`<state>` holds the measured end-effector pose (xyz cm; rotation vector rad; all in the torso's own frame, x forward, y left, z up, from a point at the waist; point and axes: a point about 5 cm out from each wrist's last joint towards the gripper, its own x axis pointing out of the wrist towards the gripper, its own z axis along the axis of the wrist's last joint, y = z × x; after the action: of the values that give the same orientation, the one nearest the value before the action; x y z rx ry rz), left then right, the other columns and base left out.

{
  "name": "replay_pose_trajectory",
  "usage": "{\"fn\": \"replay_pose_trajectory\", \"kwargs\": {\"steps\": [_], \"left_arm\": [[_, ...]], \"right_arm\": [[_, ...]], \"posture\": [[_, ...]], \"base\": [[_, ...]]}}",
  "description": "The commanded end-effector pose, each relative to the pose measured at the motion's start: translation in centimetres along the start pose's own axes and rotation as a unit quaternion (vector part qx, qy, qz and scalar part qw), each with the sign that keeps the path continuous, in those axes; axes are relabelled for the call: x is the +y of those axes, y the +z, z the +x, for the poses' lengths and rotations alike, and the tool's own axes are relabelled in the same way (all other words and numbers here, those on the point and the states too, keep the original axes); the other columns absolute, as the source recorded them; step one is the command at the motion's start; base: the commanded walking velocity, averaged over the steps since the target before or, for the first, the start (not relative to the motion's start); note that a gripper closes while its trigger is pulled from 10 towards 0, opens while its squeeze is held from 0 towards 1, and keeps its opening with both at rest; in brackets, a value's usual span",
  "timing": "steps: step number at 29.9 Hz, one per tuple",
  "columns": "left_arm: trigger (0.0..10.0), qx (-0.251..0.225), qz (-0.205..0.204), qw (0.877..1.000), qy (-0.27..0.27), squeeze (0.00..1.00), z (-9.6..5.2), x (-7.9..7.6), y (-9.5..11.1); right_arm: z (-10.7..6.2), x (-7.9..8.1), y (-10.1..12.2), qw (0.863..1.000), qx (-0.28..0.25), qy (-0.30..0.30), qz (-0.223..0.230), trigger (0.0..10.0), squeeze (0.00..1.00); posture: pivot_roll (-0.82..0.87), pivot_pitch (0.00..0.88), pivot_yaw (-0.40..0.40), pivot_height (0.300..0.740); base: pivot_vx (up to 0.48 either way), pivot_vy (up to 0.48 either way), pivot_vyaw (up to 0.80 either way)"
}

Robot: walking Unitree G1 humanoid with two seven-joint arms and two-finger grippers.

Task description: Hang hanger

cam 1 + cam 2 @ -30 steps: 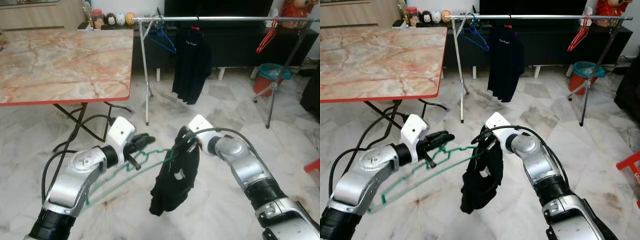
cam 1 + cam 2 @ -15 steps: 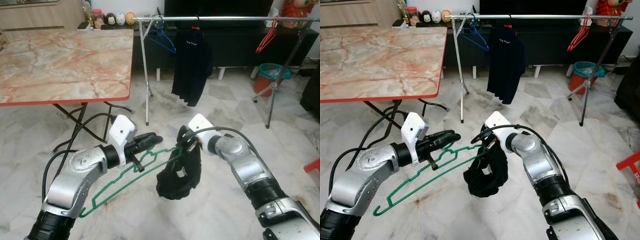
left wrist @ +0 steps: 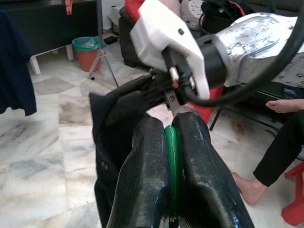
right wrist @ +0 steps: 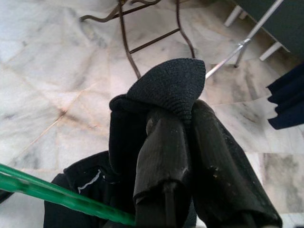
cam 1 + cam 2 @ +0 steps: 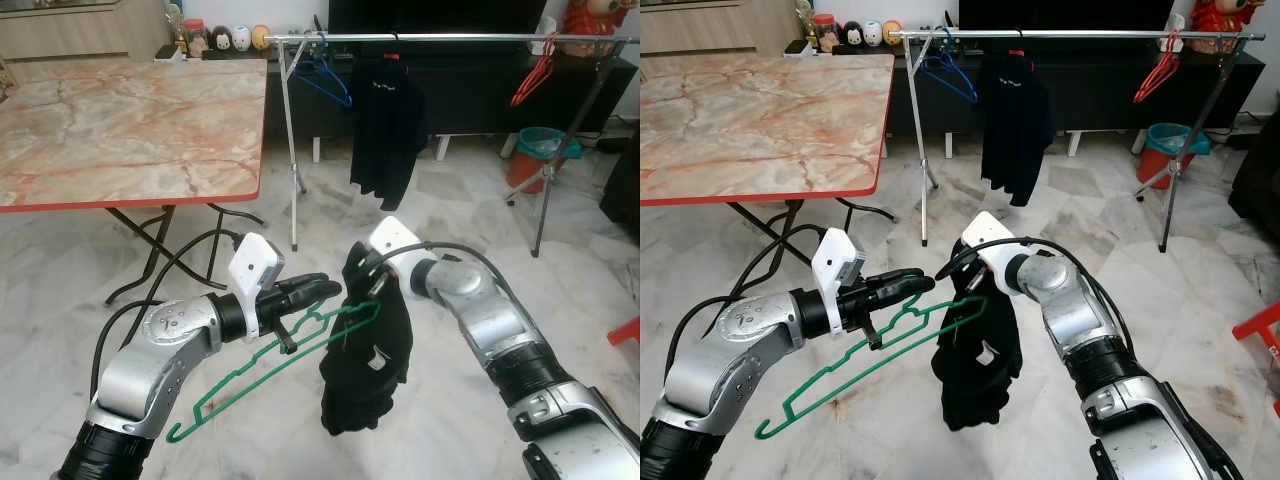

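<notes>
My left gripper is shut on a green wire hanger, which slants down toward my left; its thin green bar sits pinched between the black fingers. My right gripper is shut on the collar of a black shirt that hangs limp below it above the floor. In the right wrist view the ribbed collar folds over the fingertips. One end of the hanger reaches in front of the shirt, outside its neck. A metal clothes rail stands ahead, beyond both grippers.
On the rail hang a blue hanger, a black shirt and a red hanger. A marble-top folding table stands at my left. A red bin is behind the rail. A person's foot rests on the floor nearby.
The black shirt, bunched up half a second ago, now hangs long again. My left gripper pushed the hanger's end toward the shirt's neck, and my right gripper rose slightly.
</notes>
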<state>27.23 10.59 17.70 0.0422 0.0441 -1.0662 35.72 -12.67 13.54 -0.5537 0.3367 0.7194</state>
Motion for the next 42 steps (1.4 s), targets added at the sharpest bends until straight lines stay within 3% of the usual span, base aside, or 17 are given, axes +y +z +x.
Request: {"fn": "replay_pose_trajectory", "kwargs": {"steps": [1, 5, 13, 17, 24, 27, 31, 34, 36, 42], "left_arm": [[10.0, -0.005, 0.004, 1.0, -0.02, 0.0, 0.2, -0.7, 0.5], [10.0, -0.001, 0.008, 0.999, -0.038, 0.0, 0.7, -1.3, 0.4], [10.0, 0.034, 0.034, 0.998, -0.03, 0.0, 1.1, -1.5, -0.3], [10.0, 0.043, 0.065, 0.997, 0.029, 0.0, 1.5, -0.3, -0.4], [10.0, 0.029, 0.076, 0.994, 0.067, 0.0, 2.5, 0.0, 0.0], [10.0, 0.028, 0.075, 0.99, 0.119, 0.0, 3.1, 0.7, 0.1], [10.0, 0.079, 0.106, 0.981, 0.139, 0.0, 3.1, 1.2, -0.8], [10.0, 0.087, 0.109, 0.98, 0.139, 0.0, 3.1, 1.1, -1.0], [10.0, 0.114, 0.122, 0.973, 0.162, 0.0, 3.0, 1.6, -1.3], [10.0, 0.111, 0.12, 0.967, 0.193, 0.0, 3.3, 2.1, -1.1]], "right_arm": [[-0.1, -0.1, 2.1, 0.999, -0.029, 0.012, -0.033, 10.0, 0.0], [0.0, 0.9, 2.4, 0.997, -0.03, 0.051, -0.049, 10.0, 0.0], [-0.3, 1.1, 3.3, 0.996, -0.036, 0.061, -0.046, 10.0, 0.0], [-0.3, 1.0, 3.6, 0.997, -0.037, 0.055, -0.039, 10.0, 0.0], [-0.1, 1.4, 3.9, 0.998, -0.036, 0.049, -0.025, 10.0, 0.0], [-0.1, 1.3, 4.0, 0.999, -0.034, 0.035, -0.009, 10.0, 0.0], [-0.1, 0.9, 3.9, 1.0, -0.029, 0.011, 0.004, 10.0, 0.0], [-0.1, 0.7, 3.7, 1.0, -0.025, -0.001, 0.012, 10.0, 0.0], [-0.2, 0.2, 3.8, 0.999, -0.024, -0.022, 0.02, 10.0, 0.0], [-0.1, 0.2, 4.2, 0.998, -0.033, -0.031, 0.037, 10.0, 0.0]], "posture": [[0.1, 0.0, -0.001, 0.74], [0.1, 0.0, -0.002, 0.74], [0.1, 0.0, -0.002, 0.74], [0.1, 0.0, -0.003, 0.74], [0.1, 0.0, -0.002, 0.74], [0.1, 0.0, -0.003, 0.74], [0.1, 0.0, -0.003, 0.74], [0.1, 0.0, -0.003, 0.74], [0.1, 0.0, -0.001, 0.74], [0.1, 0.0, -0.001, 0.74]], "base": [[0.0, 0.0, 0.0], [0.0, 0.0, 0.0], [0.0, 0.0, 0.0], [0.0, 0.0, 0.0], [0.0, 0.0, 0.0], [0.0, 0.0, 0.0], [0.0, 0.0, 0.0], [0.0, 0.0, 0.0], [0.0, 0.0, 0.0], [0.0, 0.0, 0.0]]}}
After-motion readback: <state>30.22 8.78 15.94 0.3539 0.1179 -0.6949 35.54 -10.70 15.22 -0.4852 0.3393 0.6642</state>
